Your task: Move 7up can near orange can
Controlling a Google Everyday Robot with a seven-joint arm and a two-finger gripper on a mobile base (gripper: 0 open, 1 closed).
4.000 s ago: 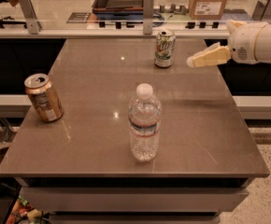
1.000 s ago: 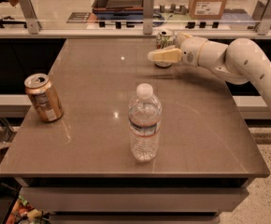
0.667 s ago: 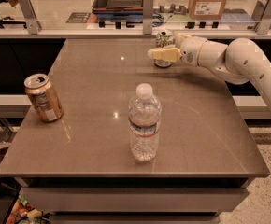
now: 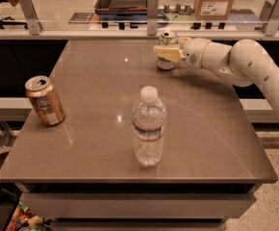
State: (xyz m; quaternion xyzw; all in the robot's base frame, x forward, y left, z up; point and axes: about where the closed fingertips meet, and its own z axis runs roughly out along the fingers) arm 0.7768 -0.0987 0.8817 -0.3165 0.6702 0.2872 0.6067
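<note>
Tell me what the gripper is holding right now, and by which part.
Cannot be told: the gripper is against the middle of the 7up can, but no firm hold shows.

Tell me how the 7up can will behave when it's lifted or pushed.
The 7up can stands upright near the table's far edge, gripper at it. Small and metal, it is probably light and easily dented. Pushed high, it may tip, then roll.

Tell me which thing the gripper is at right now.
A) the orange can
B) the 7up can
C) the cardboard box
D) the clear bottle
B: the gripper is against the 7up can at the far edge of the table, while the orange can stands at the left edge and the bottle near the middle.
</note>
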